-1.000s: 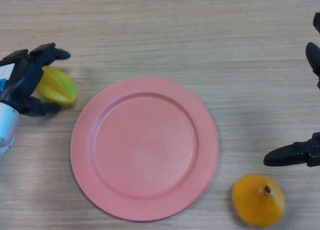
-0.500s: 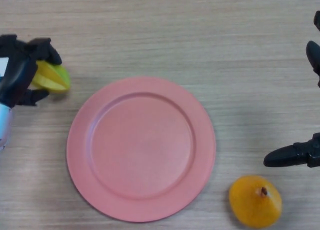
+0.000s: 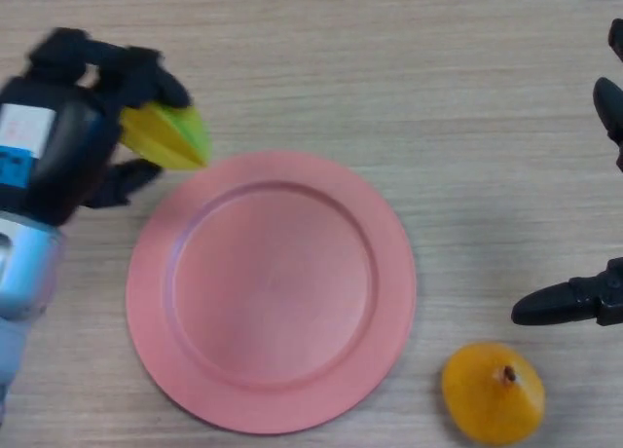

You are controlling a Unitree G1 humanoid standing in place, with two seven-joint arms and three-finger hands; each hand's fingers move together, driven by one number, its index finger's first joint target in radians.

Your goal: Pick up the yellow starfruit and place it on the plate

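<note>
My left hand (image 3: 73,127) is shut on the yellow starfruit (image 3: 167,134) and holds it above the table at the upper left rim of the pink plate (image 3: 271,289). The fingers curl over the fruit's top and the thumb sits under it. The starfruit is yellow with a green edge. My right hand (image 3: 584,297) shows at the right edge, idle, fingers straight.
An orange fruit with a brown stem end (image 3: 493,392) lies on the wooden table (image 3: 389,68) at the lower right, beside the plate and below my right hand.
My left hand has closed on the starfruit, lifted it off the table and carried it up and to the right, to the plate's rim. The right hand has not moved.
</note>
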